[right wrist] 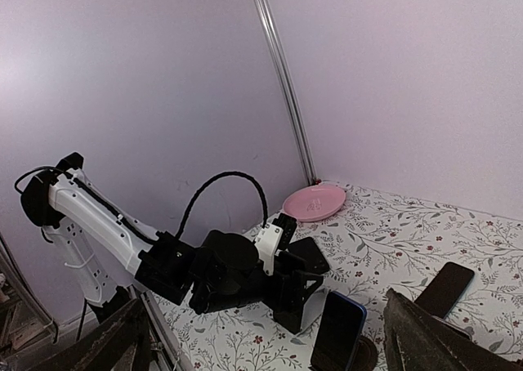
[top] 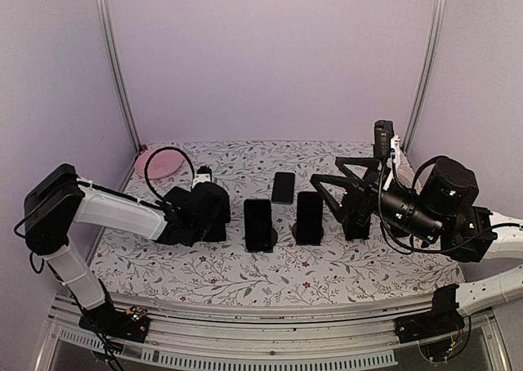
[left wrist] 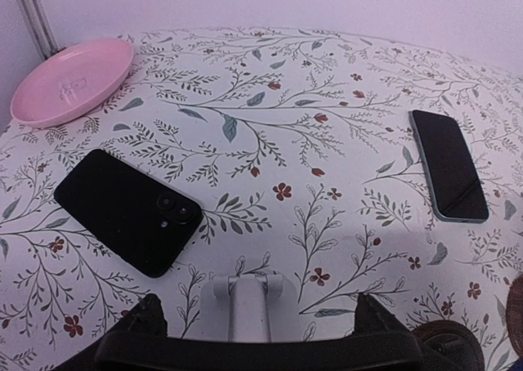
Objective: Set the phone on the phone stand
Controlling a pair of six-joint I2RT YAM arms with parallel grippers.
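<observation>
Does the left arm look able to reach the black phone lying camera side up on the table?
Probably yes. The left gripper is holding another phone, and the black phone lies flat just ahead of it beyond the white phone stand. Gripping it flat may be awkward.

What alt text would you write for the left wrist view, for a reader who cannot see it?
A black phone lies camera-side up on a floral tablecloth, a second phone to its right, a pink plate at upper left.
</observation>
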